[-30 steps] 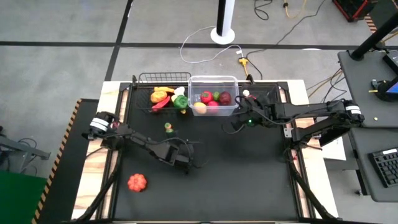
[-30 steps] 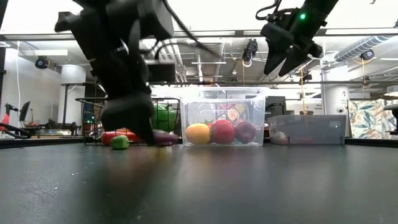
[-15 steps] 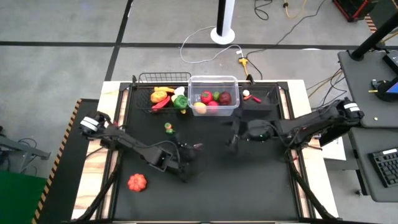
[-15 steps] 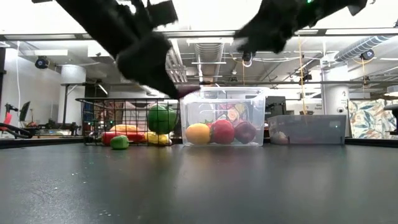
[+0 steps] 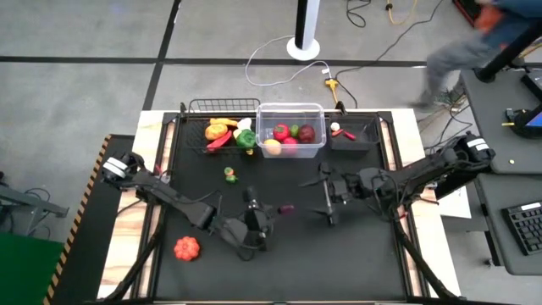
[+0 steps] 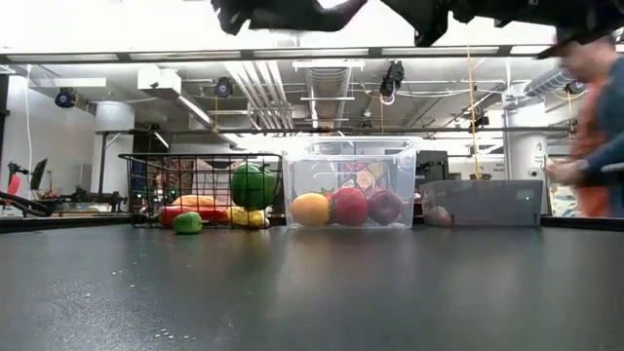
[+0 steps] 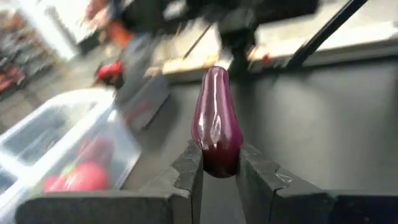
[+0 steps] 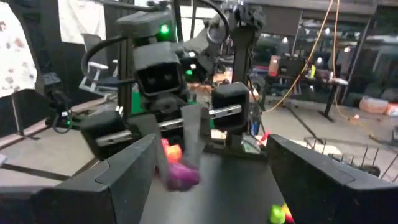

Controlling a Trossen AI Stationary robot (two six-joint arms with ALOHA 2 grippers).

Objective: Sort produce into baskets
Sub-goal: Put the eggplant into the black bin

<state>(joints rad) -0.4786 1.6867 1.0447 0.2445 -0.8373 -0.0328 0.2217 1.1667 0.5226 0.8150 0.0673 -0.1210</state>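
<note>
The left tool (image 7: 217, 171) is raised over the middle of the desk (image 5: 356, 254) and is pinched on a purple eggplant (image 7: 216, 121), which projects past the fingertips (image 7: 189, 165). The right tool (image 5: 327, 202) is held just beside it, over the desk's centre, with its fingers (image 8: 124, 171) spread wide and nothing between them. Along the far edge stand three containers: a black wire basket (image 5: 193, 140) holding yellow, red and green produce, a clear plastic bin (image 5: 290, 110) holding red and yellow pieces, and a low dark tray (image 5: 370, 140) holding a small red and white piece. An orange pumpkin (image 5: 186, 247) lies near the desk's front left, and a small green piece (image 5: 229, 174) lies before the wire basket. A blurred person (image 6: 595, 127) is seen beyond the desk.
</note>
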